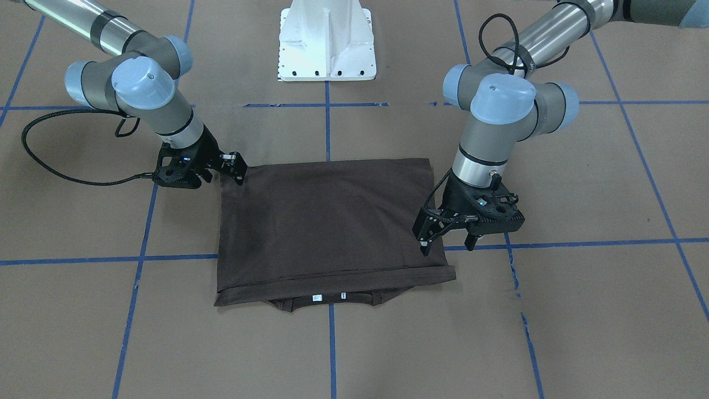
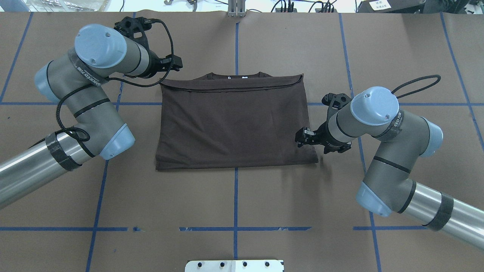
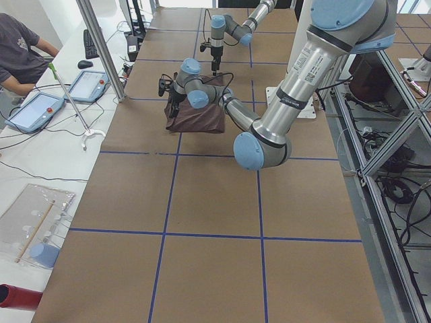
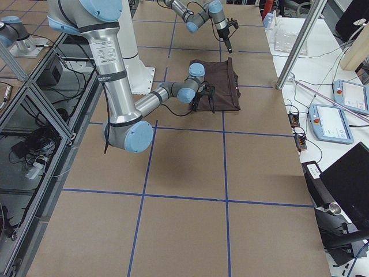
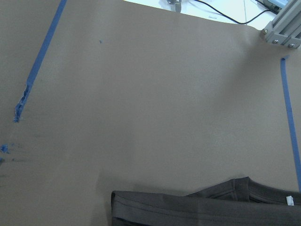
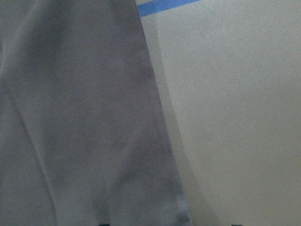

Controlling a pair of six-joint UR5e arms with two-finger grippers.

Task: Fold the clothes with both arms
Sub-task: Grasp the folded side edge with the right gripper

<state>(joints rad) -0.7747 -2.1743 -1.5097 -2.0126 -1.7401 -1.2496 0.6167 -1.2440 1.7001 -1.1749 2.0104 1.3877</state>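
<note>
Left gripper (image 1: 446,245) hangs wide open and empty over the T-shirt's (image 1: 332,221) left corner on the side far from the robot. The right gripper (image 1: 237,166) sits low at the opposite corner, near the robot on its right. Its jaws look parted and hold nothing, and in the right wrist view the cloth's edge runs up between them.

The dark brown shirt lies flat in the middle of the brown table (image 1: 581,321), already doubled into a rectangle. The ribbed collar (image 1: 332,302) and its small white labels (image 1: 317,297) peek out past the far hem.

With your grippers at diagonal corners and neither closed, the next fold looks about to start, not under way.

Watch these points:

- **Layers:** The rectangle is several layers thick. A pinch that takes only the top sheet would likely peel the fold open instead of carrying the whole stack.
- **Right gripper:** It is so low at the edge that closing or sliding inward could shove the cloth and ruck it rather than get under it.
- **Left gripper:** Its wrist camera sees mostly bare table, with the shirt corner at the bottom of the frame. A straight descent may therefore land off the corner or catch the protruding collar.
- **Lift:** A diagonal hold, raised unevenly, would probably twist the shirt and skew the edges you have aligned.
</note>
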